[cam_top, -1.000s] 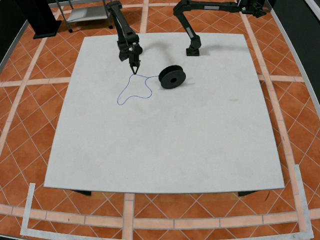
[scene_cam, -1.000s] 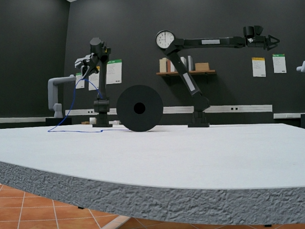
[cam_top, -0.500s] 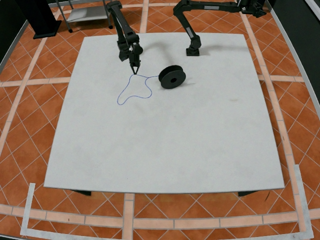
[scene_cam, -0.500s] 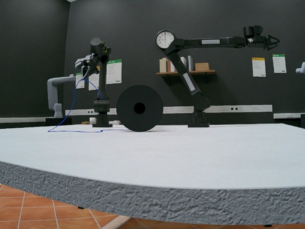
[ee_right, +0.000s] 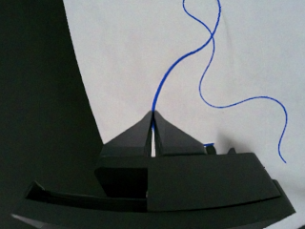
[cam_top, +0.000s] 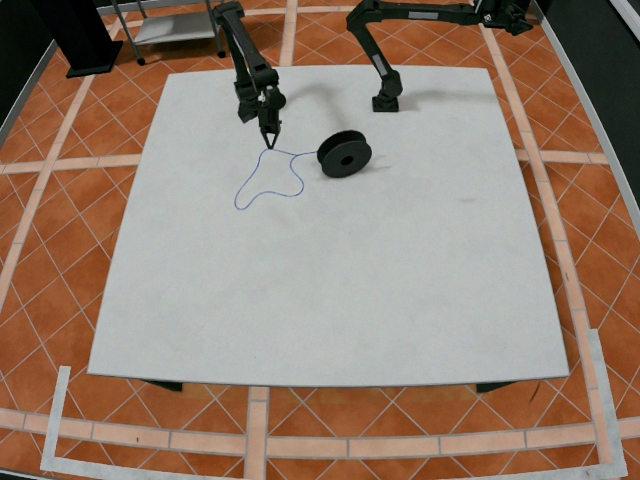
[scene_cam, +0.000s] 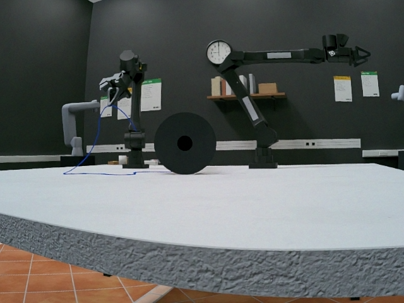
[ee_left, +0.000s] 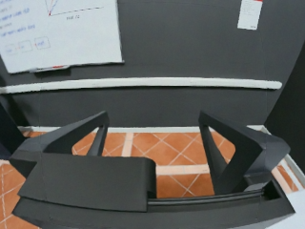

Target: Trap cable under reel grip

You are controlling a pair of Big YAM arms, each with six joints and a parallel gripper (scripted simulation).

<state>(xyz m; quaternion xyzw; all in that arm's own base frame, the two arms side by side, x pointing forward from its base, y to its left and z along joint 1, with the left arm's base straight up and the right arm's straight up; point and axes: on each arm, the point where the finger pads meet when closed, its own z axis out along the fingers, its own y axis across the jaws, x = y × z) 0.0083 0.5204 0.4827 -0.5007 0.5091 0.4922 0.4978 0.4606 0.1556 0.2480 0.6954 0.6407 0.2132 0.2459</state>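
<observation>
The black reel (cam_top: 345,155) (scene_cam: 169,146) stands on its rim on the table. My right gripper (cam_top: 270,146) (scene_cam: 110,103) (ee_right: 152,115) is shut on the thin blue cable (cam_top: 268,191) (scene_cam: 98,173) (ee_right: 181,57) and holds it above the table, to the left of the reel in the top and exterior views. A short piece hangs from the fingers in the exterior view. The rest lies in a loop and crosses itself; it passes out of sight at the reel. One cable end shows in the right wrist view. My left gripper (scene_cam: 367,55) (ee_left: 153,115) is wide open and empty, high and far from the reel.
The left arm (cam_top: 423,12) (scene_cam: 277,55) reaches out past the right side of the table (cam_top: 330,289) (scene_cam: 208,208). Its base (cam_top: 385,103) (scene_cam: 262,164) stands behind the reel, to its right. The right arm (cam_top: 248,56) (scene_cam: 136,94) stands at the table's back left.
</observation>
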